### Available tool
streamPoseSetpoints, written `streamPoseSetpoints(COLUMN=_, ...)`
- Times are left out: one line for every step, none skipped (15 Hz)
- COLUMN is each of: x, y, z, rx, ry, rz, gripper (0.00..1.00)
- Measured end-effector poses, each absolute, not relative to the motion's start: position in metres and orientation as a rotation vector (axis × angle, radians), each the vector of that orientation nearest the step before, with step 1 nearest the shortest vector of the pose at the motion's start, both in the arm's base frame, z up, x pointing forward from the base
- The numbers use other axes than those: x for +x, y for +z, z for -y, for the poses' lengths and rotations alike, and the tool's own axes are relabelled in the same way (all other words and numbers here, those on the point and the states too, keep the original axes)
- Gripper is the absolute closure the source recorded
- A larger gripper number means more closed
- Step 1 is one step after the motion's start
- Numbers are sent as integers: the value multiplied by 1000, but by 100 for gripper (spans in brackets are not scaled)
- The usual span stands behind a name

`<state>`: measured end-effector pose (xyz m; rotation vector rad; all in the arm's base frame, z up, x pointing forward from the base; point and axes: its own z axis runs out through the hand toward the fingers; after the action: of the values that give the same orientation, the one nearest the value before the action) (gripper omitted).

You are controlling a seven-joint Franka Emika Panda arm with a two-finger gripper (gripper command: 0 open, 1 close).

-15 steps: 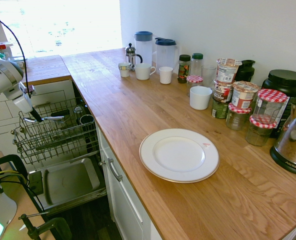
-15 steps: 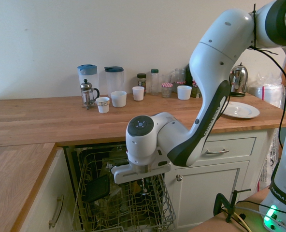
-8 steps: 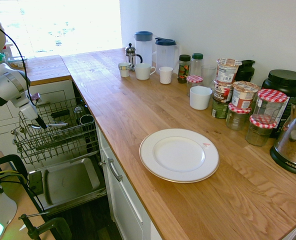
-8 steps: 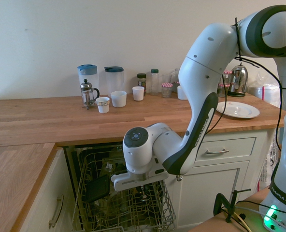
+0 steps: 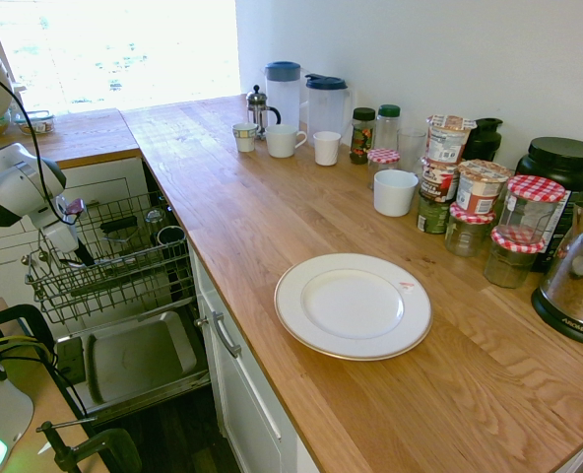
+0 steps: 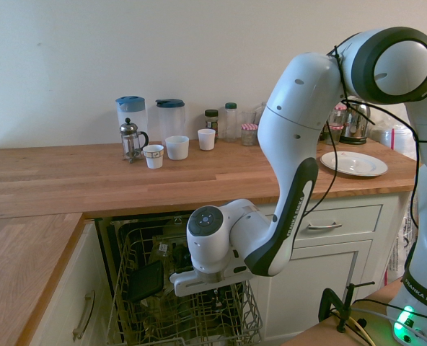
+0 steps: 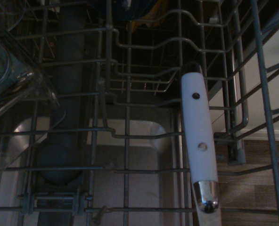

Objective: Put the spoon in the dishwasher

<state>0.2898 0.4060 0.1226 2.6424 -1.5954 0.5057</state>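
Black-tipped gripper [image 5: 84,259] is hovering low at the upper rack, fingers closed together; whether they are clamping anything, I cannot tell. A smooth white riveted handle with a shiny metal end [image 7: 200,136] is showing in the wrist view, over the rack; probably this is the spoon, its bowl not showing. If it is being held, letting go here could be risking a drop through the gaps, because the slim handle is lying along open wires. Pushing lower could be snagging it on the bent grey wire rack [image 7: 149,137], or knocking the clear, glossy, angular container [image 7: 17,80]. Beneath, the open steel-lined dishwasher door [image 5: 139,355] is showing a dull, shallow, rounded recess. Farther off, the flat, dark, rectangular tray [image 6: 146,281] is leaning in the rack. Behind, the grainy wooden worktop [image 6: 69,180] is carrying a glass-and-metal coffee press [image 6: 131,141].
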Motion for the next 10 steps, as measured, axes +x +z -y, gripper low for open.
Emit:
streamPoseSetpoints(x=292, y=121, z=-404, rx=2637, ry=507, rz=1600, gripper=0)
streamPoseSetpoints(x=294, y=119, z=-402, rx=2634, ry=510, rz=1605, gripper=0)
streamPoseSetpoints(x=296, y=119, z=-400, rx=2632, ry=512, rz=1611, gripper=0)
streamPoseSetpoints(x=298, y=119, z=-399, rx=2630, ry=517, rz=1615, gripper=0)
streamPoseSetpoints(x=300, y=119, z=-398, rx=2630, ry=521, rz=1619, gripper=0)
streamPoseSetpoints(x=302, y=119, z=-397, rx=2631, ry=525, rz=1624, gripper=0)
streamPoseSetpoints(x=303, y=119, z=-396, rx=2632, ry=527, rz=1628, gripper=0)
streamPoseSetpoints(x=304, y=119, z=-395, rx=2631, ry=532, rz=1627, gripper=0)
streamPoseSetpoints(x=303, y=119, z=-395, rx=2630, ry=537, rz=1626, gripper=0)
streamPoseSetpoints(x=301, y=121, z=-396, rx=2632, ry=539, rz=1627, gripper=0)
